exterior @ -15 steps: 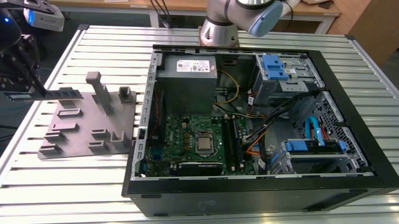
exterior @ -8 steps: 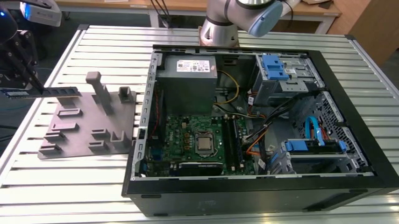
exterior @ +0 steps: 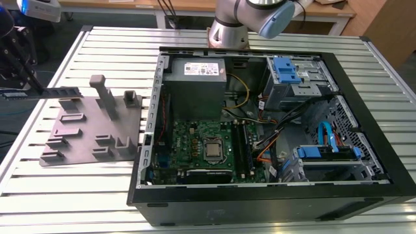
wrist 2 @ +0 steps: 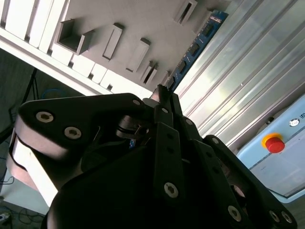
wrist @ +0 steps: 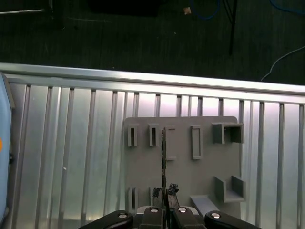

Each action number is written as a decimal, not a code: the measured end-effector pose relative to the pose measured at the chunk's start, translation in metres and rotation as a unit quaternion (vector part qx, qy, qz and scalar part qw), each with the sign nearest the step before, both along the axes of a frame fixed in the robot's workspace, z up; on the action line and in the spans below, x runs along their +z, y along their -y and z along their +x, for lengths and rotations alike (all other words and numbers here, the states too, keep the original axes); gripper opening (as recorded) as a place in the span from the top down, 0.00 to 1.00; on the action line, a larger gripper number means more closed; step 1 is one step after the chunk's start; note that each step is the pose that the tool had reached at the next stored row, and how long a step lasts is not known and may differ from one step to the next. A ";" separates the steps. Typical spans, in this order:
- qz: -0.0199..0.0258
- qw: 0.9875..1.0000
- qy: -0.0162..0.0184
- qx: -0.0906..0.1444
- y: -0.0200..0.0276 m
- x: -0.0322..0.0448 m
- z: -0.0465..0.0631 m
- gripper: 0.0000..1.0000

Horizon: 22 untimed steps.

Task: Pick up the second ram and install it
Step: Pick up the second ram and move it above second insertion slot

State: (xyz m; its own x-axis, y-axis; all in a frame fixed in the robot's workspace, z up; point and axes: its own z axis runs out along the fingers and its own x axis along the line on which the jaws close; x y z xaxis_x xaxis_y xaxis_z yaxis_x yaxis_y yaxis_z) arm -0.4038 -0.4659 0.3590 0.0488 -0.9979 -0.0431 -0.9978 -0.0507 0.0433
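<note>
The grey plate (exterior: 85, 134) is lying on the table (exterior: 78, 190) just beside the wall of the computer case (exterior: 260, 209), leaving hardly a gap there. Bare table is stretching open on the plate's other sides. Upright blocks (exterior: 130, 100) and a tall post (exterior: 101, 92) are sticking up across any low path over the plate. The gripper (wrist: 166, 193) is clamping the memory stick (wrist: 163, 152) edge-on above the blocks. Inside the case, walls are ringing the green board (exterior: 192, 136). Cables (exterior: 279, 127) and a drive cage (exterior: 299, 90) are crowding the exterior view's right, and the board is lying open from above.
</note>
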 end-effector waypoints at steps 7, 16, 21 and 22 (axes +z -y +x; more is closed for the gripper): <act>0.000 1.000 0.000 0.000 0.0000 0.0084 0.000 0.89; 0.000 1.000 0.000 0.000 0.0000 0.0191 0.000 0.89; 0.000 1.000 0.000 0.000 0.0000 0.0247 0.000 0.89; 0.000 1.000 0.000 0.000 0.0000 0.0258 0.000 0.89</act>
